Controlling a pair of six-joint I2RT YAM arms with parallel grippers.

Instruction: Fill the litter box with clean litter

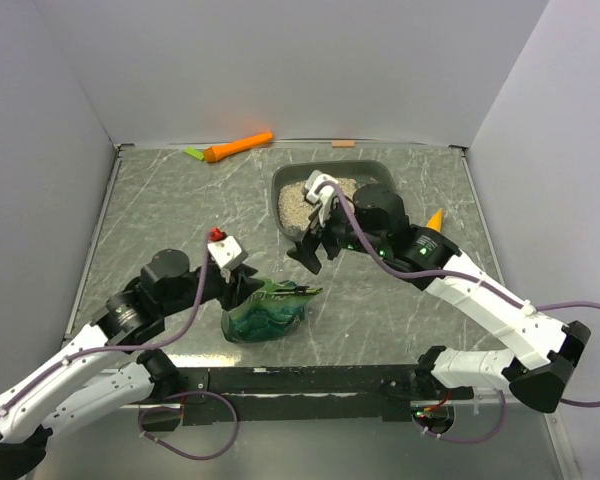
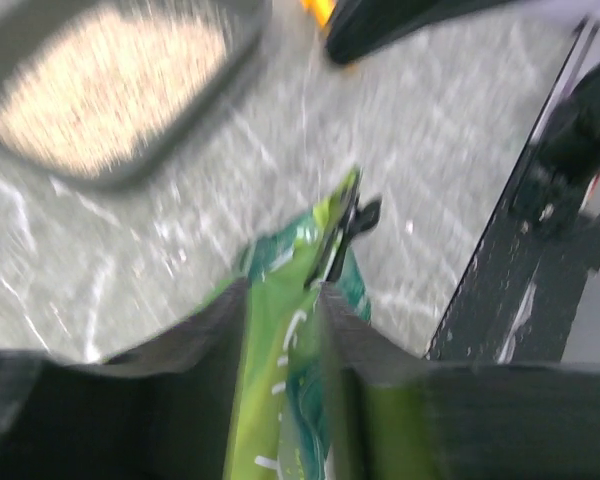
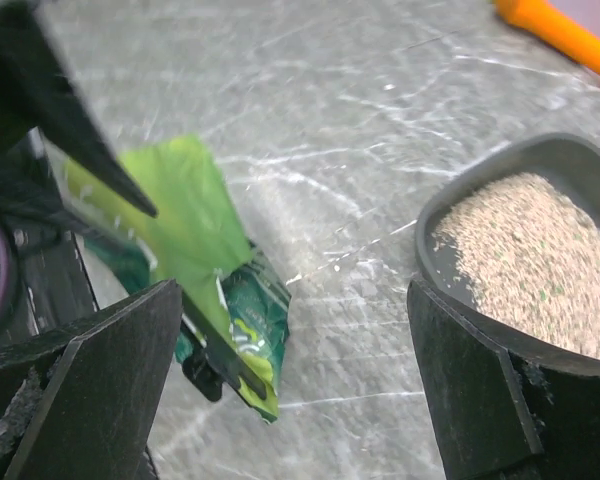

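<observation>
Litter box (image 1: 332,168): dark grey tray, upper centre of the top view, holding a beige speckled layer of clean litter (image 1: 302,203). Right gripper (image 3: 292,290): spread wide, empty, at the tray's lower-left corner. Left gripper (image 2: 285,290): straddles the green bag (image 1: 265,315); grip undetermined, view blurred.

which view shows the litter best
Right wrist: the litter is close and sharp, granules distinct, though cropped at the edge. Top view shows it small, partly hidden by the right arm. Left wrist shows only a blurred pale patch.
</observation>
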